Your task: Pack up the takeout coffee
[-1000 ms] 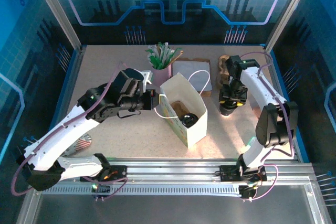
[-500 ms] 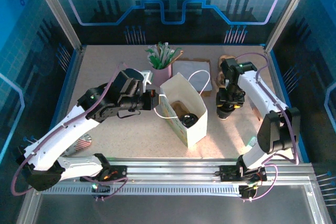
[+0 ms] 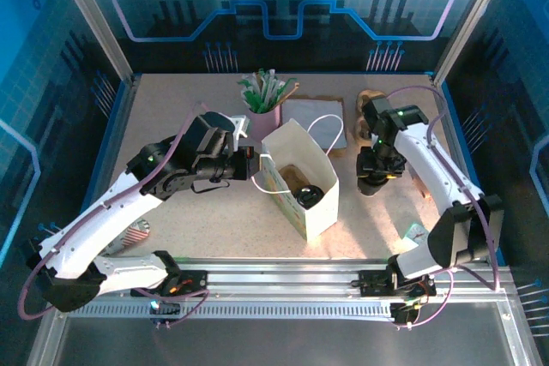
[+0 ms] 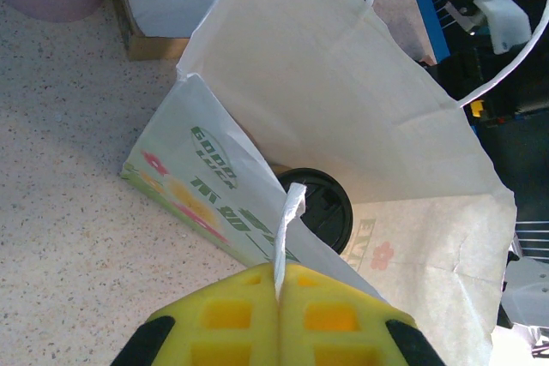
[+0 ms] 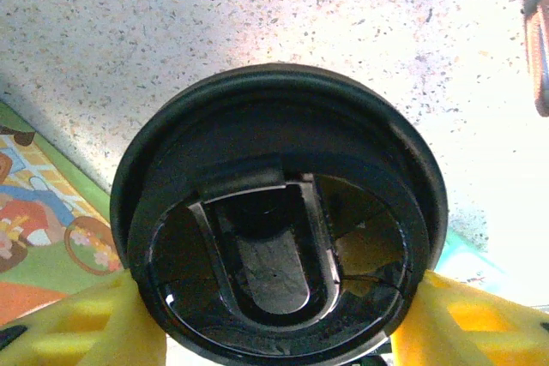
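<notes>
Pinching the bag [image 4: 343, 100] handle [image 4: 289, 220], our left pincer [image 4: 280, 293] stays together; our right pincer [image 5: 274, 323] has tightened onto the lid [image 5: 279, 212] at the bag's 3 o'clock; we expect lifting next.

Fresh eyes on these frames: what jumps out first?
The white paper bag stands open mid-table, the left gripper shut on its handle and a black lid showing inside. To the bag's right, the right gripper grips a second black lid between its yellow fingers.
</notes>
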Robot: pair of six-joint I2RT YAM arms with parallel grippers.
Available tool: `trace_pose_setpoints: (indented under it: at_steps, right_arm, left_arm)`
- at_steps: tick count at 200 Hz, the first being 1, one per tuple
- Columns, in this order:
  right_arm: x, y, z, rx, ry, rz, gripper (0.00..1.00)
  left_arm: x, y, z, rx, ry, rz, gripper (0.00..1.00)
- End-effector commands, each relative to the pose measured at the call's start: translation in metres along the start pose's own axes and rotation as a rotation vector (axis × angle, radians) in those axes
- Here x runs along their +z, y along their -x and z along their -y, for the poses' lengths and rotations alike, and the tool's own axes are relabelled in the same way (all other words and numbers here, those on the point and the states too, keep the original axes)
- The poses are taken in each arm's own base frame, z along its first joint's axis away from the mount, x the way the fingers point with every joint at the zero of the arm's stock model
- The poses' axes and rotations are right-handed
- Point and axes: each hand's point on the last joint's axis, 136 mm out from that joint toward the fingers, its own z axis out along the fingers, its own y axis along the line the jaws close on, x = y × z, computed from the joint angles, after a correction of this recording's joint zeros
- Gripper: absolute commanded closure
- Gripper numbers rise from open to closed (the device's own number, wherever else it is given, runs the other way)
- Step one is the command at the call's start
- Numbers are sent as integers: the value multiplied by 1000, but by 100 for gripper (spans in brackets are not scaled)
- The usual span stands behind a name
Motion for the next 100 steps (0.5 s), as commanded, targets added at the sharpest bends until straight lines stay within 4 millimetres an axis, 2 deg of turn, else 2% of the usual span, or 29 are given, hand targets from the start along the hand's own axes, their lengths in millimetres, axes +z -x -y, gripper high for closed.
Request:
trace_pose_setpoints:
  at_steps: [1, 100]
  right_arm:
    - [-22, -11, 3, -13, -13, 26, 46]
    - [-89, -24, 10, -47, -11, 156, 46]
  left_arm:
    - [-7, 5, -1, -2, 0, 25, 100]
    - [-6, 4, 1, -10, -13, 21, 100]
